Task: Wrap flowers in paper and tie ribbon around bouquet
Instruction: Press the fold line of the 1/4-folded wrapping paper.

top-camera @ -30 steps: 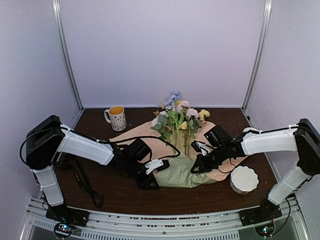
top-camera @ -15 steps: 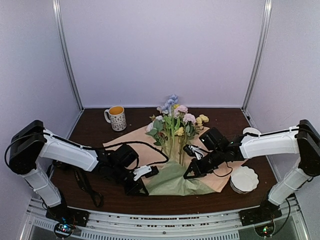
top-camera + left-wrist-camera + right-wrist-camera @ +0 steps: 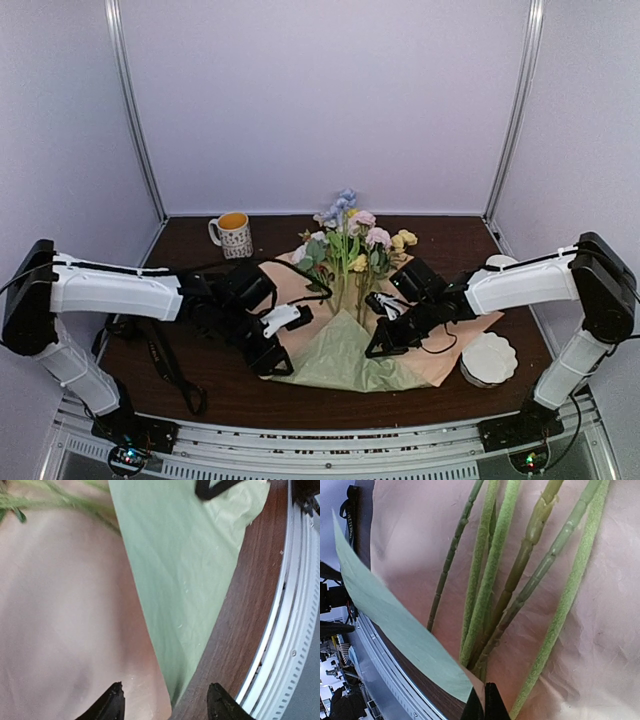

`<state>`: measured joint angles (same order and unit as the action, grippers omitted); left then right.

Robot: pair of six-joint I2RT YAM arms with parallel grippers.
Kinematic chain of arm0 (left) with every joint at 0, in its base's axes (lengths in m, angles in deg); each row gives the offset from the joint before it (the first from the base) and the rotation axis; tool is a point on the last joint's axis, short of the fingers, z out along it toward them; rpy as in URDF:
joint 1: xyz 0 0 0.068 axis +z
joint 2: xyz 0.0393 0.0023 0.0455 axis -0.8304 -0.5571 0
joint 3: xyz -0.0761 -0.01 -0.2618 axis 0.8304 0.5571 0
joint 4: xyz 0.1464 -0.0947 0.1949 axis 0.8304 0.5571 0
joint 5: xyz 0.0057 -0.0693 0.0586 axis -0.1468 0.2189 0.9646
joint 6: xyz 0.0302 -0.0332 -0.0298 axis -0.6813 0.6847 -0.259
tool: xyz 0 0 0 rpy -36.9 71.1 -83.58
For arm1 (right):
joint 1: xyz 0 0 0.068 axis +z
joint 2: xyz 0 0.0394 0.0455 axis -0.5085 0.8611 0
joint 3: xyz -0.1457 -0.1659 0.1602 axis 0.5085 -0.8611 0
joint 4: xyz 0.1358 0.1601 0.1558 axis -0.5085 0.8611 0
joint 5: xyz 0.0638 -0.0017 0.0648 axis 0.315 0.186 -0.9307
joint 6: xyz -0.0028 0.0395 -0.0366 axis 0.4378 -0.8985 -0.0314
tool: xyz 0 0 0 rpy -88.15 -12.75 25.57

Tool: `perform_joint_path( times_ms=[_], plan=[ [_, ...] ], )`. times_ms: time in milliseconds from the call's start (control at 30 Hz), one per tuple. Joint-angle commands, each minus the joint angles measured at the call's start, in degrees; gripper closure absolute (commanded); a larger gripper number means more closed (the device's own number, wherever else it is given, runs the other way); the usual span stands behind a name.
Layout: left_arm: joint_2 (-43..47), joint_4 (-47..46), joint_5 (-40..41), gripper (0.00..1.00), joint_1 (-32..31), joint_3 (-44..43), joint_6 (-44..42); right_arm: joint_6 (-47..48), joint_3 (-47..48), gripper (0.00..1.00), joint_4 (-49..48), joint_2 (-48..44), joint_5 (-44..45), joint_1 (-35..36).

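Leftmost, ribbon [image 3: 163, 362] is lying on table [image 3: 250, 398]; left claw [image 3: 167, 703] is hovering open over paper [image 3: 340, 362] edge; flowers [image 3: 350, 242] are resting on paper, centre; right claw [image 3: 481, 707] is pinching paper shut beside stems.

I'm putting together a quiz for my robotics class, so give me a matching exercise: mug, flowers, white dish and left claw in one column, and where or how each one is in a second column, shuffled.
Column one
1. mug
2. flowers
3. white dish
4. left claw

Column two
A. near right part of the table
B. open, over the paper
C. stems lying on the paper, mid-table
D. far left part of the table

Pairs: 1-D, 2-C, 3-A, 4-B
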<state>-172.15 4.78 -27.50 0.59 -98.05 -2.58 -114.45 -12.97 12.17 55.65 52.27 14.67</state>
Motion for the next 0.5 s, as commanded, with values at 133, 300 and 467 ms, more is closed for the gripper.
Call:
perform_joint_path(
  times_ms=[133,300,467],
  plan=[
    [-1.20,0.59,5.24,0.47,-3.65,-6.66,1.94,-3.43,1.95,1.00,0.73,0.60,6.63,-1.81],
    [-7.89,-1.56,6.24,0.54,-6.19,-10.18,1.98,-4.70,1.43,1.00,-1.66,0.85,5.08,-1.39],
    [-12.40,0.21,12.64,0.60,-6.16,-9.92,1.57,-3.58,2.44,1.00,-0.83,1.59,4.10,-1.02]
  ],
)
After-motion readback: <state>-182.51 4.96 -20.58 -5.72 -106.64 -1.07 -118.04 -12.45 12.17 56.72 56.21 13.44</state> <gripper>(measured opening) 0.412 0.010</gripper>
